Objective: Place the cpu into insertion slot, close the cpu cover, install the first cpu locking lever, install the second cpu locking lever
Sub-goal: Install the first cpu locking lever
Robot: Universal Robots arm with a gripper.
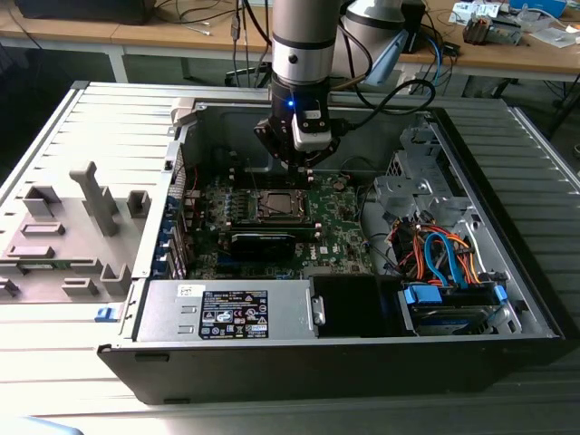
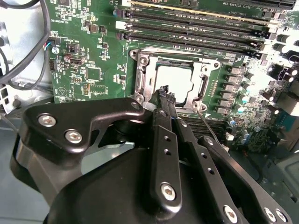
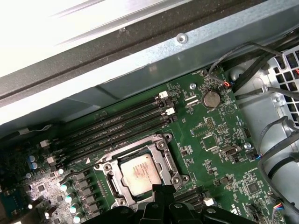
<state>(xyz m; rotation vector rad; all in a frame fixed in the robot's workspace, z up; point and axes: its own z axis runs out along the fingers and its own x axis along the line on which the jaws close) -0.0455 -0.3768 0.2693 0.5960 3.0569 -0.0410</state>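
The cpu (image 2: 175, 77) (image 3: 138, 175), a silver-grey square, lies flat inside the insertion slot (image 2: 140, 58) (image 3: 161, 145) (image 1: 279, 207) on the green motherboard. The cpu cover (image 2: 147, 84) (image 3: 114, 184), a silvery frame, lies flat around the chip with the chip showing through its window. My gripper (image 2: 166, 93) (image 3: 161, 189) (image 1: 304, 149) hovers just above one edge of the socket, its black fingers pressed together with nothing between them. A thin metal lever rod (image 2: 208, 126) runs out from a socket corner beside the fingertips.
Long black memory slots (image 3: 117, 123) (image 2: 196, 21) run along one side of the socket. The open computer case has a power supply (image 1: 227, 313) at its front, a bundle of coloured cables (image 1: 439, 258) on the exterior view's right, and grey fixtures (image 1: 82, 227) outside on the left.
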